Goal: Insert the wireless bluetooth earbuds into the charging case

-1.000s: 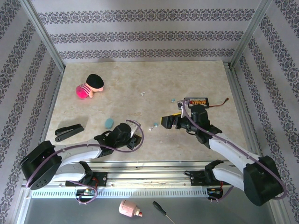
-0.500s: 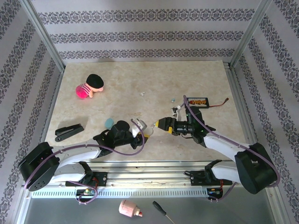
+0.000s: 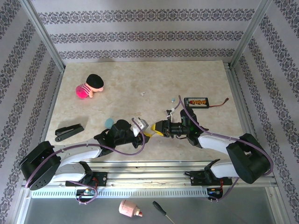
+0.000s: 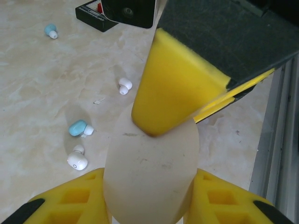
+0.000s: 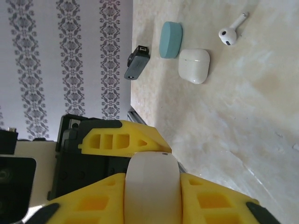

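Note:
A white pebble-shaped charging case [image 4: 152, 163] is gripped from both ends. My left gripper [image 4: 149, 184] is shut on its sides. My right gripper [image 5: 152, 186] is shut on the same case [image 5: 152, 179], one yellow finger [image 4: 177, 88] pressing on its top. The two grippers meet at the table's near middle, left gripper [image 3: 139, 125] facing right gripper [image 3: 155, 128]. Loose earbuds lie on the table beyond: a white one [image 4: 124, 86], a pale blue one [image 4: 78, 127], another white one [image 4: 77, 160], and a blue one [image 4: 50, 31] farther off. A stemmed white earbud [image 5: 230, 32] lies apart.
A second white case [image 5: 194, 65] and a teal case [image 5: 170, 39] lie side by side near a black stapler [image 3: 69, 131]. A black charger with wires [image 3: 198, 101] sits at the right, a pink plush toy [image 3: 89, 86] at the far left. The table's metal edge rail [image 4: 275, 140] is close.
My right gripper has swung left to meet the left gripper and closed from wide open onto the white case. The left gripper kept its hold and shifted slightly right.

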